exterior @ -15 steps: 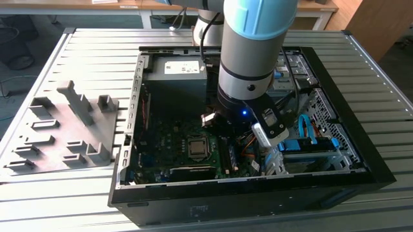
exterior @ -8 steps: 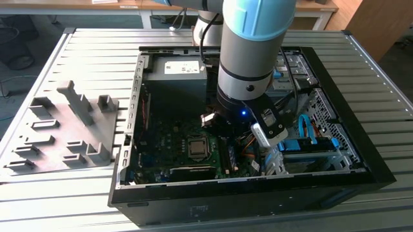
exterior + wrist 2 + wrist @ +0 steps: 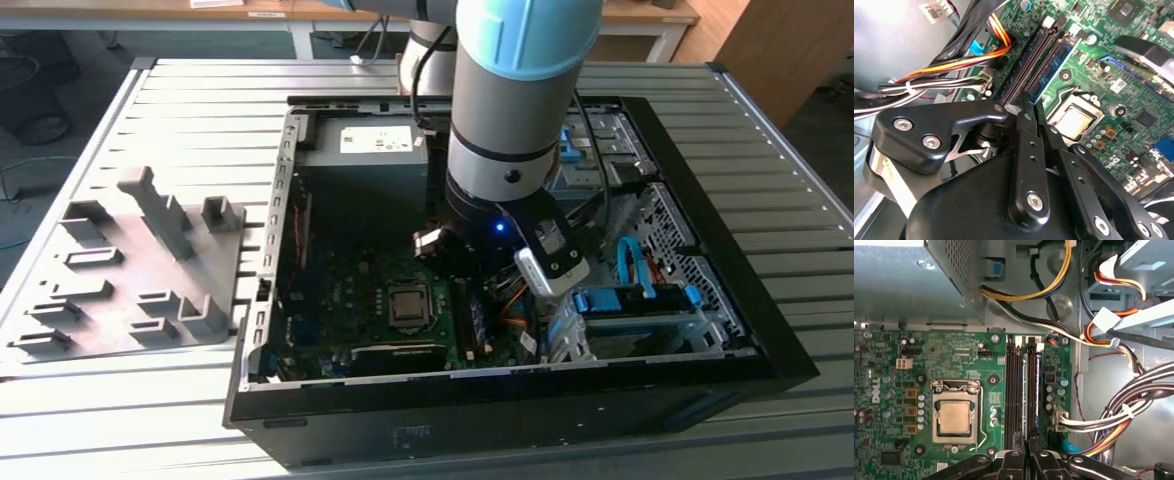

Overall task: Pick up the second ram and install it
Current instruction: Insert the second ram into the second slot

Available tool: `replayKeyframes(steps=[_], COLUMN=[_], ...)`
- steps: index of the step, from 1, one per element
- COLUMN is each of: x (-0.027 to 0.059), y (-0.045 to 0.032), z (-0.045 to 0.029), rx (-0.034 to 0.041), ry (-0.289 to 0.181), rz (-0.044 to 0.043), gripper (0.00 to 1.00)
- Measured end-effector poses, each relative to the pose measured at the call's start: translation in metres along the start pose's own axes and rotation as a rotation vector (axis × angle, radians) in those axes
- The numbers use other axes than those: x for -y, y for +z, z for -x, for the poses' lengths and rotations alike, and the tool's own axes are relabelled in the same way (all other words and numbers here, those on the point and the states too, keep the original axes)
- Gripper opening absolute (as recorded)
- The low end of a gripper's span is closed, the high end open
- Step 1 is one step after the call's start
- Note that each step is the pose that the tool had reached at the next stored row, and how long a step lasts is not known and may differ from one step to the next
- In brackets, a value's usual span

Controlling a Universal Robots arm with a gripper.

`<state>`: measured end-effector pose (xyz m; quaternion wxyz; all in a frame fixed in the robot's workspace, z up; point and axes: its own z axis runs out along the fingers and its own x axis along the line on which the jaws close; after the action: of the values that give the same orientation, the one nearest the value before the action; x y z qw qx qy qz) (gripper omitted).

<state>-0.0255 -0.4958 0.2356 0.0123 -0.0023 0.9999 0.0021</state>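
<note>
Above motherboard (image 3: pixel 979 390) slots, end effector (image 3: pixel 1026 452); seemingly ram-pinching

I am seeing my arm (image 3: pixel 514 110) hanging near-vertical, the gripper (image 3: pixel 1027 456) pointing down with fingers (image 3: pixel 1026 150) drawn nearly together.

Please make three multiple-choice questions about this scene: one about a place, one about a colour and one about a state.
1. In the first wrist view, the gripper is nearest to:
A. the power supply box
B. the memory slots
C. the grey tray

2. The motherboard is:
A. green
B. red
C. white

3. The processor is:
A. covered by a cooler
B. removed from its socket
C. bare, with its metal lid showing

Answers:
1. B, because the gripper sits at the end of the two long slots.
2. A, because the board is green in both wrist views.
3. C, because the silver lid sits uncovered in its socket frame.
</note>
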Motion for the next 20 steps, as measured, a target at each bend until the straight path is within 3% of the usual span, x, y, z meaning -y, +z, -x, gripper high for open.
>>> replayKeyframes(steps=[8,20], x=[-0.0106,-0.0116], y=[0.0033,0.01], z=[-0.0013,-0.0117], rx=[0.0001,0.0001], ry=[0.0,0.007], rz=[-0.0001,-0.005], gripper=[0.14,0.14])
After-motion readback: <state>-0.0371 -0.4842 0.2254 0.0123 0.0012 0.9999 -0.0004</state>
